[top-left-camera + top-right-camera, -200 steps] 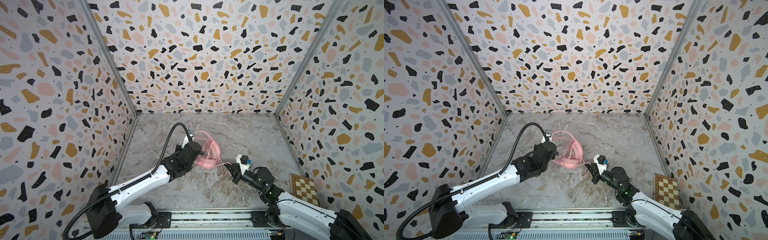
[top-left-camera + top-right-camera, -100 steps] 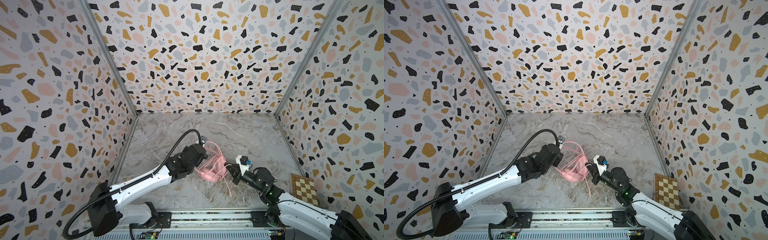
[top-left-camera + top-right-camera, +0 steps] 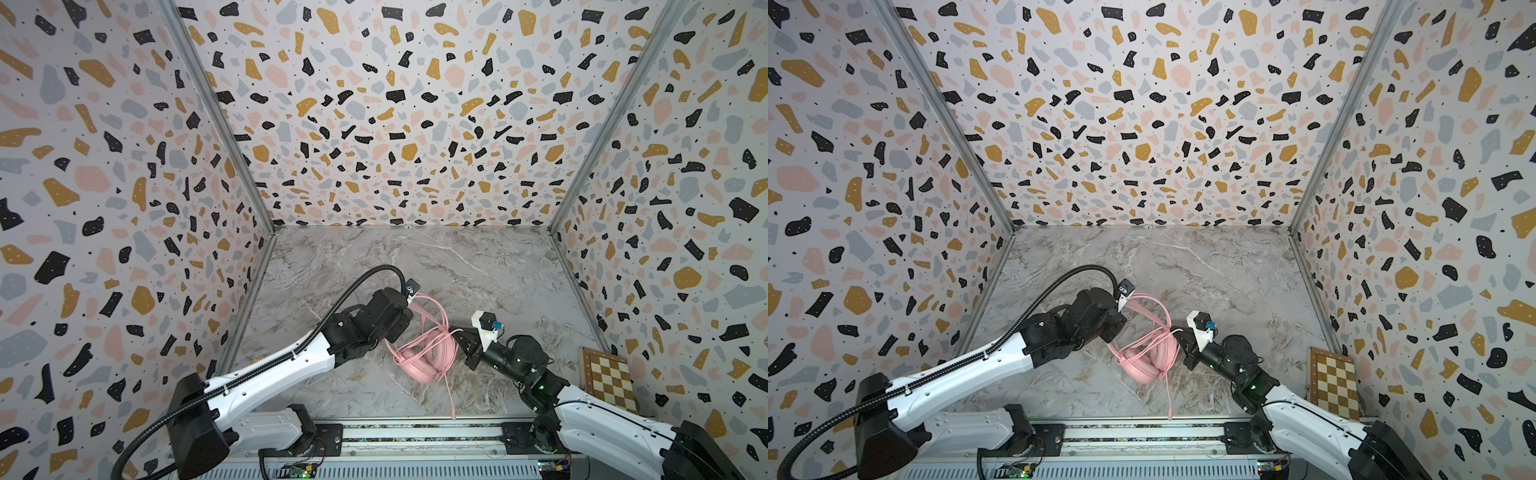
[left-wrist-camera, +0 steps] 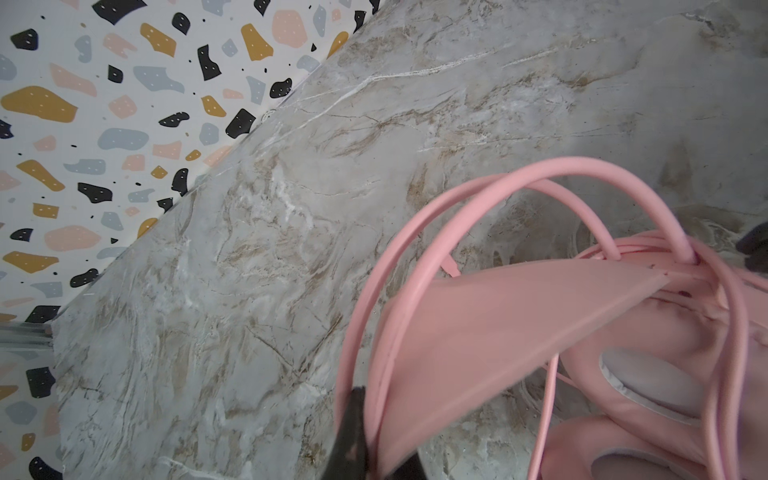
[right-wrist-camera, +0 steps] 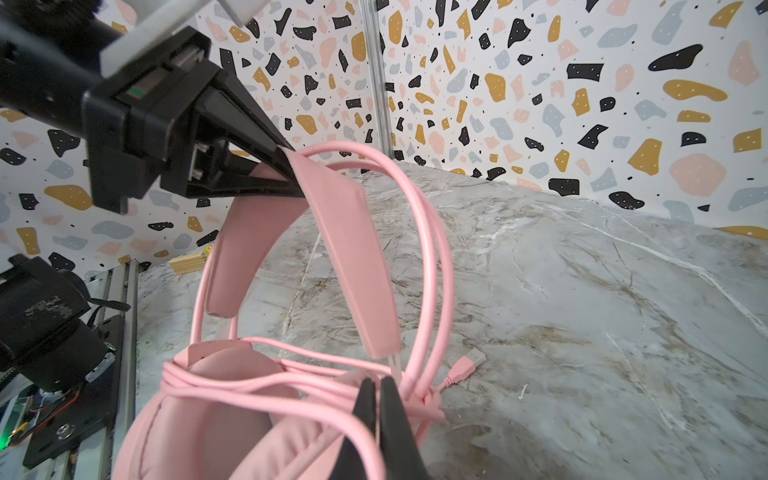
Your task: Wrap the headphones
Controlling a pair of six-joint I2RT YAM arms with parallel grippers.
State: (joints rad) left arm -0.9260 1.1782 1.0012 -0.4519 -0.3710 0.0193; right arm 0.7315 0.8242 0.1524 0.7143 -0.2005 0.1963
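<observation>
The pink headphones [image 3: 424, 358] [image 3: 1147, 360] hang near the table's front middle, earcups low, cable looped several times around them. My left gripper [image 3: 410, 308] [image 3: 1124, 302] [image 4: 380, 453] is shut on the headband's flat pink pad [image 4: 498, 316] and holds it up; the right wrist view shows this grip [image 5: 291, 174] from the side. My right gripper [image 3: 459, 336] [image 3: 1177, 334] [image 5: 378, 399] is shut on a cable strand beside the earcups. A loose cable tail [image 3: 451, 395] trails toward the front edge. The plug [image 5: 467, 365] hangs in the air.
A chessboard [image 3: 609, 384] [image 3: 1335, 384] leans at the right wall. The metal base rail [image 3: 415, 436] runs along the front. A small wooden block [image 5: 189, 262] sits at the table's near left corner. Patterned walls close three sides.
The left gripper has carried the headphones right and toward the front, up against the right gripper. The cable tail now trails to the front edge. The right gripper has stayed put.
</observation>
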